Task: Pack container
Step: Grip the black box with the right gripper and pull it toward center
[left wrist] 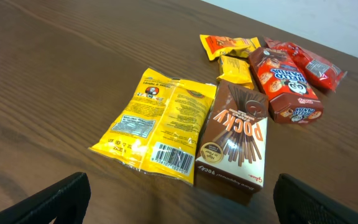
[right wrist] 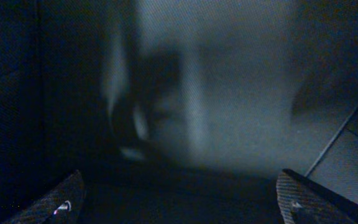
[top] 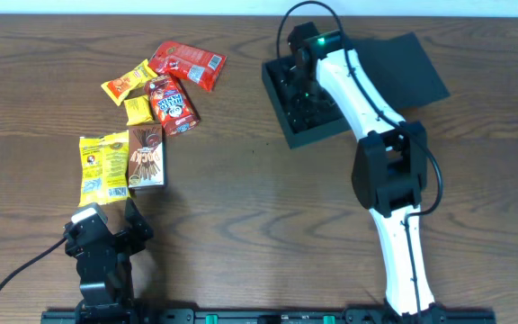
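The overhead view is evenly and softly lit, sharp across the frame, with only faint shadows beside the snack packets (top: 171,103) on the wooden table (top: 241,198). The left wrist view is bright and clear, with mild glare on the glossy yellow packet (left wrist: 160,118), and the far upper right corner is washed pale. The right wrist view, down inside the container (top: 306,135), is very dim, bluish, grainy and blurred, its shapes smeared and hard to read

Dark wood-grain table (top: 241,198)
Evenly lit; a pale strip (left wrist: 328,18) shows beyond its far edge, upper right of the left wrist view.
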